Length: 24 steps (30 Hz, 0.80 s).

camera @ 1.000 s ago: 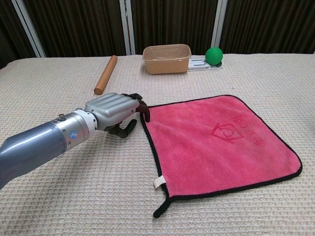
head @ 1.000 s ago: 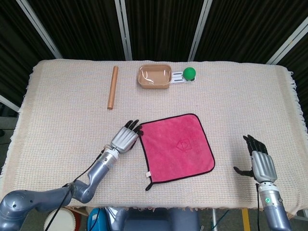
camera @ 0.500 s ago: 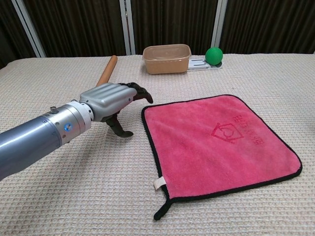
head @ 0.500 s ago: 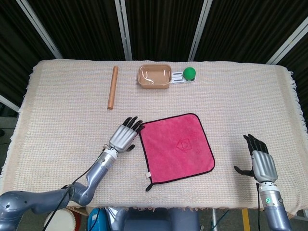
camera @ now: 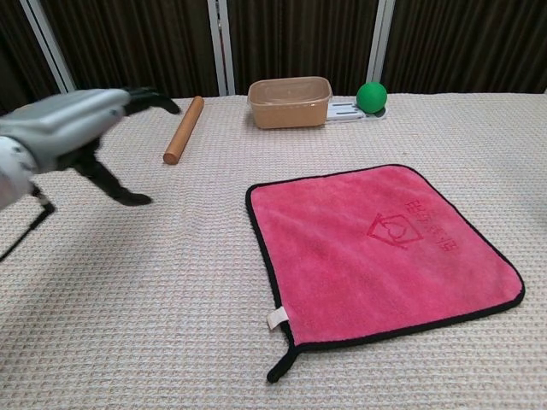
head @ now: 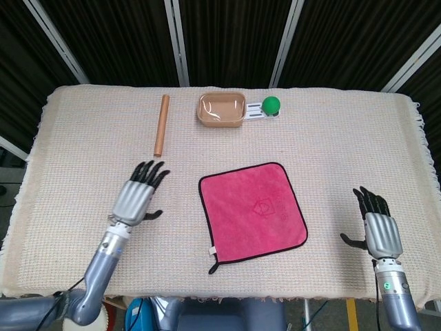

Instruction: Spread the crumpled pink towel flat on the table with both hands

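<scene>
One pink towel [head: 252, 210] lies spread flat on the table [head: 83, 158], near the middle and toward the front edge, its black-bound border showing on all sides and a small tag sticking out at the front left corner. Behind it, near the far edge, stand one clear plastic container [head: 222, 109] and, just beside it to the right, one green ball [head: 271, 104] on a small white holder. One wooden rolling pin [head: 161, 125] lies lengthwise to the left of the container.

Two hands are in view. The left hand [head: 138, 198] is left of the towel and apart from it, palm down, fingers spread and pointing away from the robot, thumb out to the side, holding nothing; in the chest view it hangs above the table [camera: 64, 128]. The right hand [head: 378, 227] is well to the right of the towel near the front edge, fingers likewise apart and extended, empty.
</scene>
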Each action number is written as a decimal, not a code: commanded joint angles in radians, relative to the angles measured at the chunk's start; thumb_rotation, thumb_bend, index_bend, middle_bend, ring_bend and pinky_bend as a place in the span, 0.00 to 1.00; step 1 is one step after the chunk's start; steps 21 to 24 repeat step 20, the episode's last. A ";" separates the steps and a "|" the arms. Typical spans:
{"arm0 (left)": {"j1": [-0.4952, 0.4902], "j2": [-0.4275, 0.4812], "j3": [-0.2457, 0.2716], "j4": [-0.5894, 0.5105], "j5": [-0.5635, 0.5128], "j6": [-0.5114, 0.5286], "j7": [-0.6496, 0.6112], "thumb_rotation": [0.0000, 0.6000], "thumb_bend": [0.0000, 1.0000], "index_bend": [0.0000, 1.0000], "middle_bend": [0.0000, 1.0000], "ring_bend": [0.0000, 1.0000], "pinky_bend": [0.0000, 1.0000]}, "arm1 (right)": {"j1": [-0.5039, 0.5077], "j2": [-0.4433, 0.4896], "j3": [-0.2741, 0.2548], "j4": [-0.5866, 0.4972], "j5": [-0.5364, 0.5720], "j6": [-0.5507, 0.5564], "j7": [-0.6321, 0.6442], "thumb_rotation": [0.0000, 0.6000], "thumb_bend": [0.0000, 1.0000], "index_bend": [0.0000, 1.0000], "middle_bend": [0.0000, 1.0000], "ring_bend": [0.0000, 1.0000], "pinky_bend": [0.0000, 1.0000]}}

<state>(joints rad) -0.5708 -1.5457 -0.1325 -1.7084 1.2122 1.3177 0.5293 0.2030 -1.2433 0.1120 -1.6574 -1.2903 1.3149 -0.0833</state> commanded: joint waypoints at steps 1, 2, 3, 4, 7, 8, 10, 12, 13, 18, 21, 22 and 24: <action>0.156 0.151 0.097 -0.150 0.049 0.162 0.001 1.00 0.02 0.09 0.01 0.00 0.02 | -0.010 0.006 -0.004 0.011 -0.040 0.034 0.014 1.00 0.17 0.00 0.00 0.00 0.00; 0.173 0.166 0.110 -0.157 0.061 0.182 -0.003 1.00 0.02 0.09 0.01 0.00 0.01 | -0.012 0.007 -0.006 0.012 -0.050 0.043 0.018 1.00 0.17 0.00 0.00 0.00 0.00; 0.204 0.186 0.129 -0.166 0.079 0.218 -0.013 1.00 0.02 0.09 0.01 0.00 0.01 | -0.016 0.008 -0.008 0.014 -0.067 0.056 0.025 1.00 0.17 0.00 0.00 0.00 0.00; 0.237 0.205 0.150 -0.172 0.099 0.255 -0.030 1.00 0.02 0.09 0.01 0.00 0.01 | -0.022 0.009 -0.013 0.017 -0.087 0.070 0.033 1.00 0.17 0.00 0.00 0.00 0.00; 0.302 0.249 0.191 -0.171 0.134 0.321 -0.072 1.00 0.01 0.09 0.00 0.00 0.00 | -0.034 0.018 -0.036 0.029 -0.129 0.089 0.042 1.00 0.17 0.00 0.00 0.00 0.00; 0.325 0.267 0.207 -0.163 0.154 0.343 -0.095 1.00 0.01 0.09 0.00 0.00 0.00 | -0.039 0.022 -0.045 0.039 -0.144 0.095 0.045 1.00 0.17 0.00 0.00 0.00 0.00; 0.363 0.299 0.226 -0.137 0.178 0.377 -0.136 1.00 0.01 0.09 0.00 0.00 0.00 | -0.046 0.028 -0.058 0.059 -0.168 0.104 0.049 1.00 0.17 0.00 0.00 0.00 0.00; 0.392 0.323 0.232 -0.113 0.185 0.397 -0.172 1.00 0.01 0.08 0.00 0.00 0.00 | -0.051 0.030 -0.066 0.078 -0.184 0.112 0.052 1.00 0.17 0.00 0.00 0.00 0.00; 0.403 0.335 0.236 -0.102 0.185 0.400 -0.189 1.00 0.00 0.08 0.00 0.00 0.00 | -0.054 0.031 -0.069 0.086 -0.191 0.116 0.053 1.00 0.17 0.00 0.00 0.00 0.00; 0.450 0.389 0.249 -0.052 0.192 0.402 -0.229 1.00 0.00 0.07 0.00 0.00 0.00 | -0.062 0.041 -0.071 0.101 -0.211 0.134 0.079 1.00 0.17 0.00 0.00 0.00 0.00; 0.460 0.399 0.242 -0.037 0.195 0.405 -0.249 1.00 0.00 0.07 0.00 0.00 0.00 | -0.065 0.044 -0.068 0.102 -0.212 0.140 0.084 1.00 0.17 0.00 0.00 0.00 0.00; 0.460 0.399 0.242 -0.037 0.195 0.405 -0.249 1.00 0.00 0.07 0.00 0.00 0.00 | -0.065 0.044 -0.068 0.102 -0.212 0.140 0.084 1.00 0.17 0.00 0.00 0.00 0.00; 0.460 0.399 0.242 -0.037 0.195 0.405 -0.249 1.00 0.00 0.07 0.00 0.00 0.00 | -0.065 0.044 -0.068 0.102 -0.212 0.140 0.084 1.00 0.17 0.00 0.00 0.00 0.00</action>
